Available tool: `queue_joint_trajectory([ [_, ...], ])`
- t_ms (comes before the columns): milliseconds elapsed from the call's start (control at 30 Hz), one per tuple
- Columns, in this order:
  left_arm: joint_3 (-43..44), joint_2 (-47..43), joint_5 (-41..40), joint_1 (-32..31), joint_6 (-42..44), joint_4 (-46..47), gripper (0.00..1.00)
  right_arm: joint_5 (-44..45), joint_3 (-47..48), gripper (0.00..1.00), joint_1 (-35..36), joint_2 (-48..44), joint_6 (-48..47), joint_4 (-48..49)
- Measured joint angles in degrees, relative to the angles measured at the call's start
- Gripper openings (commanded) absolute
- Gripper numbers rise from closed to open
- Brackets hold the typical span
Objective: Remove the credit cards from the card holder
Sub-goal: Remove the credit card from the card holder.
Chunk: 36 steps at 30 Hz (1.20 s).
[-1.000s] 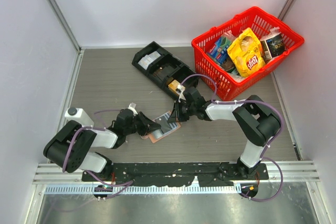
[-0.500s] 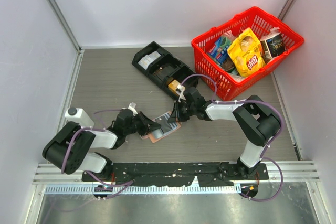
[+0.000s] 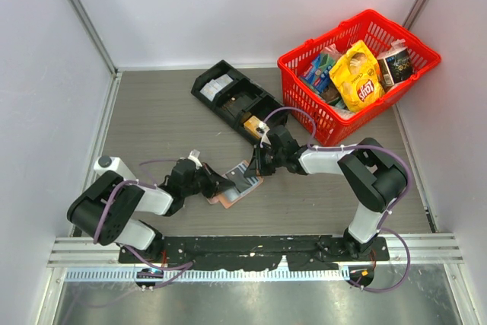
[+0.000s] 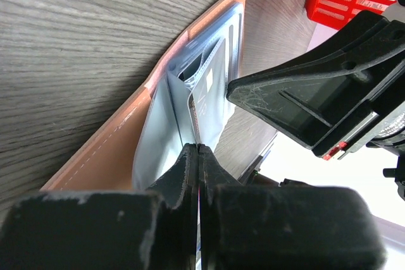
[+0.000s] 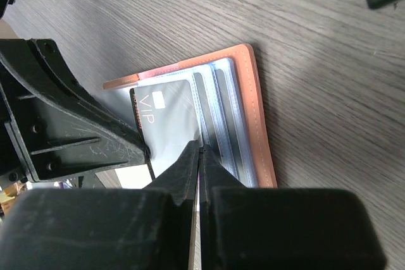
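Card holder [image 3: 234, 188] open and flat on the grey wood-grain table [image 3: 152, 127], midway between both arms. Right gripper [image 5: 200, 147] clamped shut on the holder's sleeve edge, likely to pin it against a pull. Left gripper [image 4: 198, 150] closed tight on what seems the grey card [image 5: 168, 118], hard to tell among overlapping layers. Side by side behind: black tray [image 3: 199, 85], red basket [image 3: 326, 34]. Plain white walls [image 3: 228, 13] around.
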Motion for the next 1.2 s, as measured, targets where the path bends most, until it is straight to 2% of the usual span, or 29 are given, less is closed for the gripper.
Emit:
queue_joint_trajectory([
  [333,-0.87,-1.20,-0.20,0.00,-0.70,0.61,0.00,0.11,-0.17,0.01,-0.07,0.00,0.24,0.26],
  [600,-2.51,-7.08,-0.72,-0.31,-0.59,-5.11,0.00,0.39,-0.15,0.01,-0.33,0.00,0.42,0.20],
  [633,-2.51,-7.63,-0.94,-0.31,-0.50,-6.12,0.02,0.39,-0.15,0.01,-0.35,0.00,0.42,0.20],
  [700,-2.51,-8.22,-1.33,-0.31,-0.39,-7.43,0.17,0.37,-0.15,0.01,-0.37,-0.02,0.42,0.17],
  [833,-2.47,-8.39,-1.90,-0.31,0.09,-8.52,0.30,0.42,-0.11,0.01,-0.37,-0.11,0.37,0.11],
  [1033,-0.13,-6.21,-2.03,-0.33,0.57,-7.74,0.36,0.44,0.07,0.01,-0.37,-0.11,0.37,-0.24],
  [1200,1.36,-1.40,-1.75,-0.31,0.28,-4.87,0.35,0.42,0.07,0.01,-0.37,-0.11,0.37,-0.22],
])
